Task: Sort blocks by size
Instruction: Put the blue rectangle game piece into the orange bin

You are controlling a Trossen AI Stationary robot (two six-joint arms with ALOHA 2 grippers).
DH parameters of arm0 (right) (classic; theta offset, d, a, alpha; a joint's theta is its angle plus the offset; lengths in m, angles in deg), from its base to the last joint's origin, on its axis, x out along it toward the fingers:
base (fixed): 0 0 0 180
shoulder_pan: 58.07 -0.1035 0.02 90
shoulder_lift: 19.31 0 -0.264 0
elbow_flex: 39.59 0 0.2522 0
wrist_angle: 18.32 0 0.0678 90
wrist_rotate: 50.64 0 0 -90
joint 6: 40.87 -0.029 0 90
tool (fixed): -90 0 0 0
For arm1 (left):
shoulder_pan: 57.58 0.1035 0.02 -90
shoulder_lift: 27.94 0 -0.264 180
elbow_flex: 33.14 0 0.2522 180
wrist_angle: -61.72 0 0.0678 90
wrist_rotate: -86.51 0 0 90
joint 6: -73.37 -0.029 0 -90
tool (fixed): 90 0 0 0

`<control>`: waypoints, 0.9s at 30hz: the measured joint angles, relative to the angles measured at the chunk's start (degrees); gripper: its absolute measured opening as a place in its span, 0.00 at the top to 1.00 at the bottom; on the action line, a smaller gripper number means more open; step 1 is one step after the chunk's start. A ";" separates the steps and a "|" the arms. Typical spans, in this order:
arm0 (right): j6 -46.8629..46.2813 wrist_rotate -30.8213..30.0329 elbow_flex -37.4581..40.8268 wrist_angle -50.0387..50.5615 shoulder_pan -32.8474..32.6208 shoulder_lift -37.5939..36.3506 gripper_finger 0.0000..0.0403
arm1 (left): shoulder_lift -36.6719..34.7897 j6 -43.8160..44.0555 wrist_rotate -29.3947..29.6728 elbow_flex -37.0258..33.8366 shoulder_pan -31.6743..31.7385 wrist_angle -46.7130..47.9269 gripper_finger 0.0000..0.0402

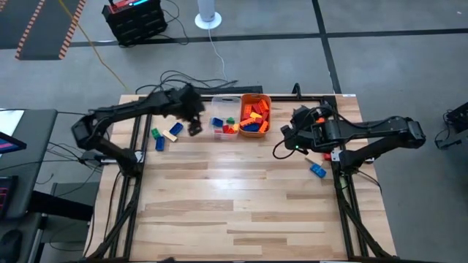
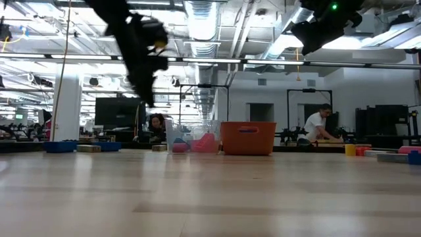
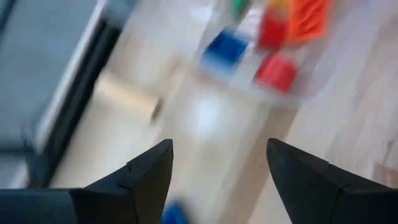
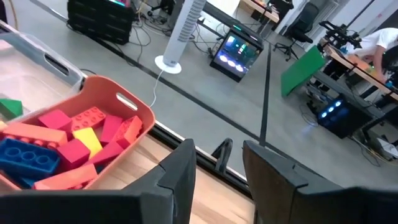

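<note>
Loose blocks lie on the table at the far left: a green one (image 1: 155, 134), two blue ones (image 1: 159, 143) and a wood one (image 1: 175, 130). Another blue block (image 1: 316, 169) lies at the right. More blocks lie in the clear tub (image 1: 227, 102) and in the orange tub (image 1: 256, 96). My left gripper (image 1: 194, 128) is open and empty. It hangs above the table just left of the clear tub, well up in the low view (image 2: 148, 92). My right gripper (image 1: 289, 137) is open and empty, raised to the right of the orange tub (image 4: 134, 102).
The two tubs stand side by side at the table's far edge. The left wrist view shows blue and red blocks (image 3: 225, 48) in the clear tub and a wood block (image 3: 127, 96) on the table. The table's near half is bare wood (image 1: 241, 212).
</note>
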 joint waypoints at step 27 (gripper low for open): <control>8.24 1.87 0.00 -8.18 0.00 0.13 0.59 | -2.01 7.74 -2.84 -14.34 15.10 -5.50 0.30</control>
